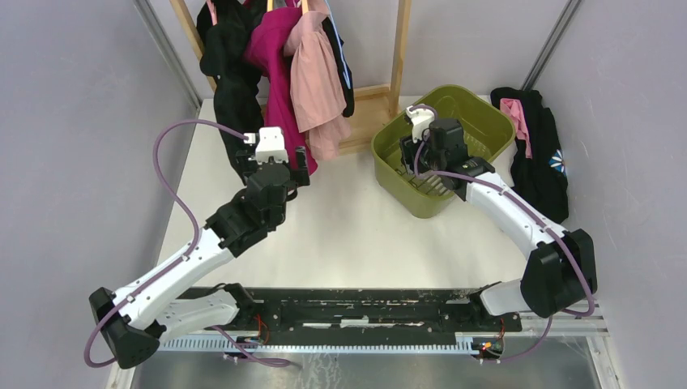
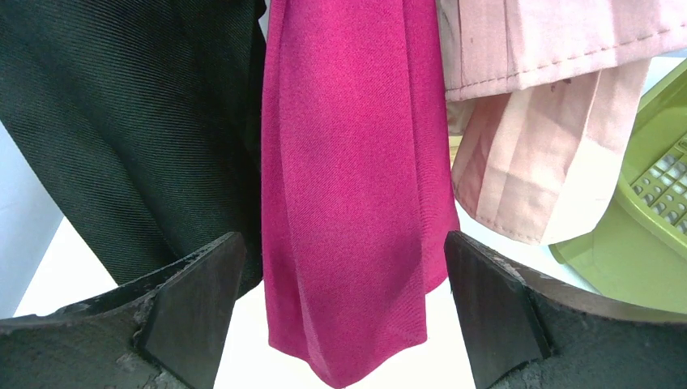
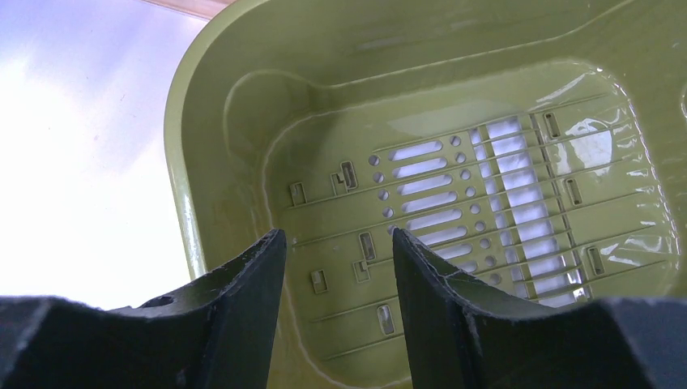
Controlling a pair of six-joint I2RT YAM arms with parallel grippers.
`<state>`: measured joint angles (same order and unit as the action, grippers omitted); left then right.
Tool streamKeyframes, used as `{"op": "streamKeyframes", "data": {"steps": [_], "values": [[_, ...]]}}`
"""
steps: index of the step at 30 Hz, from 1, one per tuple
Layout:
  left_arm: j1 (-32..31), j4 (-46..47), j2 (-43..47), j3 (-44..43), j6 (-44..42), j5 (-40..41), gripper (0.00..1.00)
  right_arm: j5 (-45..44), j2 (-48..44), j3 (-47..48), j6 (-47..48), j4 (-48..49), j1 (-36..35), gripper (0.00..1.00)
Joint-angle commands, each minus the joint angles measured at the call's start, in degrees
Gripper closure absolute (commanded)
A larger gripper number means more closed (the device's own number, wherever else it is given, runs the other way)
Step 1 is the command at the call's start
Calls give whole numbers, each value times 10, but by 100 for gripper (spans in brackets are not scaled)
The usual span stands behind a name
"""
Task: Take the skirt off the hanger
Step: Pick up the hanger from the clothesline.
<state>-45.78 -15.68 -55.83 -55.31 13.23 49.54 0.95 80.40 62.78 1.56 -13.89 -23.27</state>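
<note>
White tabletop [image 1: 340, 235] with a wooden rack [image 1: 398, 49] of hanging clothes at the back.
Magenta skirt [image 2: 348, 162] hangs between a black garment [image 2: 121, 121] and a pale pink one [image 2: 526, 162]; the left claw [image 2: 342, 267] is spread wide around its hem. The right claw [image 3: 338, 243], parted and holding nothing, hovers over the green basket [image 3: 211, 121].

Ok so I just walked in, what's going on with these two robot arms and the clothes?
The left claw is open at the bottom of the hanging clothes, with a finger either side of the magenta garment, not closed on it. A black garment and a pale pink garment hang either side, all on the wooden rack. The right claw is open and empty over the green basket, where no clothing shows yet.
</note>
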Motion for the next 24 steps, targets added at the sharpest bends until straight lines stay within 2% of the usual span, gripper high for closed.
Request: {"op": "streamKeyframes", "data": {"steps": [1,7,12,15,24], "values": [[-3,25,-1,-2,13,16,1,-9,2,24,1,19,-3,43],[-2,37,13,-2,-20,-9,0,-12,0,25,5,17,-4,43],[-2,67,53,17,-91,-149,1,-11,-2,25,5,18,-4,43],[-2,75,73,15,-97,-196,0,-11,-3,23,4,19,-4,43],[-2,56,60,-39,-114,-188,0,-12,-2,17,3,24,-5,43]]}}
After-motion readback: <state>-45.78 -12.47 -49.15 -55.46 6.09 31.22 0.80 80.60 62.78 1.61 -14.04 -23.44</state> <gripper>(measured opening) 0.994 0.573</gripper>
